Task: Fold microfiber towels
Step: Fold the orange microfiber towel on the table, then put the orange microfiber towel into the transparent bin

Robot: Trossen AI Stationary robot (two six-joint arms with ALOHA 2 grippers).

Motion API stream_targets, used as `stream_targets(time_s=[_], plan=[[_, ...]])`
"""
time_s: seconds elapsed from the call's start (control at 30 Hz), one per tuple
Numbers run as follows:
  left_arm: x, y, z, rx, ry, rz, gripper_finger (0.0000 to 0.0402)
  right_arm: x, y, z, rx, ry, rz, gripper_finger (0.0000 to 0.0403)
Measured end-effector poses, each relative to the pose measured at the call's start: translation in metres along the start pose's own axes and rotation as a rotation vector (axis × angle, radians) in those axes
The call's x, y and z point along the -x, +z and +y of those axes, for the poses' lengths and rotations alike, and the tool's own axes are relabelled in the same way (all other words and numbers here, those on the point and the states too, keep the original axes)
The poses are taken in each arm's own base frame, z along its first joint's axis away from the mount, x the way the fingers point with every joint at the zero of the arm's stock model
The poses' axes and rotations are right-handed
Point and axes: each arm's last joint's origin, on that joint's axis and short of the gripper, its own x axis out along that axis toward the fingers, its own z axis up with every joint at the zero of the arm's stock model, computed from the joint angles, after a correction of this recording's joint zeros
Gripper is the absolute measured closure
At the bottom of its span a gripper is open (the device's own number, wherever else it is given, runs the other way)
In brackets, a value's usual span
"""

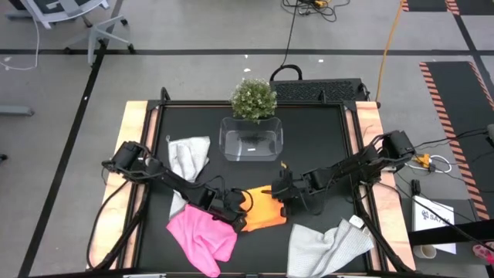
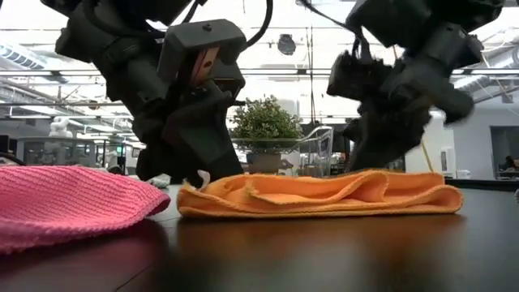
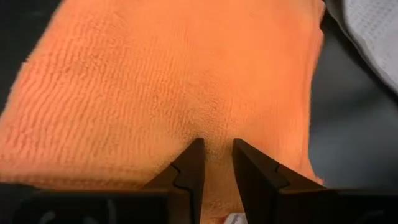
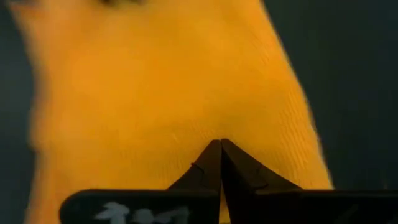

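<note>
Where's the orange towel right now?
In the high view the orange towel lies front-centre, just right of the pink towel, between both end effectors.

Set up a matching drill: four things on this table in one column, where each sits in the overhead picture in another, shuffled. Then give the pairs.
Things:
1. pink towel
2. orange towel
3. plant
4. clear tub

Places:
A. between both grippers, mid-table
B. far edge, behind the tub
C. near edge, left of centre
D. just in front of the plant

Pairs: 1-C, 2-A, 3-B, 4-D
</note>
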Motion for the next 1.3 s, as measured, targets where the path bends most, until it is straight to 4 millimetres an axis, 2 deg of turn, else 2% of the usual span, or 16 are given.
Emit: stream_targets(time_s=[0.13,0.3,0.43,0.57,0.67,0.83,1.03,1.3], plan=[[0.005,0.008,0.002,-0.007,0.008,-0.022,0.0314,0.012,0.009,0.003,-0.021,0.121,-0.039,0.0403],[0.007,0.013,0.004,-0.006,0.016,-0.031,0.0314,0.031,0.016,0.004,-0.022,0.150,-0.079,0.0396],[0.014,0.022,-0.005,-0.052,0.001,-0.059,0.0314,0.047,0.022,0.001,-0.030,0.149,-0.119,0.0370],[0.020,0.032,-0.015,-0.172,0.050,-0.058,0.0314,0.053,0.023,-0.007,-0.052,0.081,-0.124,0.0334],[0.026,0.039,-0.021,-0.291,0.130,-0.034,0.0314,0.052,0.019,-0.012,-0.090,0.054,-0.079,0.0307],[0.029,0.038,-0.012,-0.385,0.251,0.038,0.0314,0.045,0.010,-0.018,-0.139,-0.008,0.008,0.0266],[0.029,0.037,-0.003,-0.376,0.263,0.117,0.0314,0.035,0.007,-0.025,-0.118,-0.073,0.033,0.0234],[0.028,0.037,-0.004,-0.463,0.213,0.156,0.0314,0.021,0.004,-0.035,-0.138,-0.102,0.077,0.0224]])
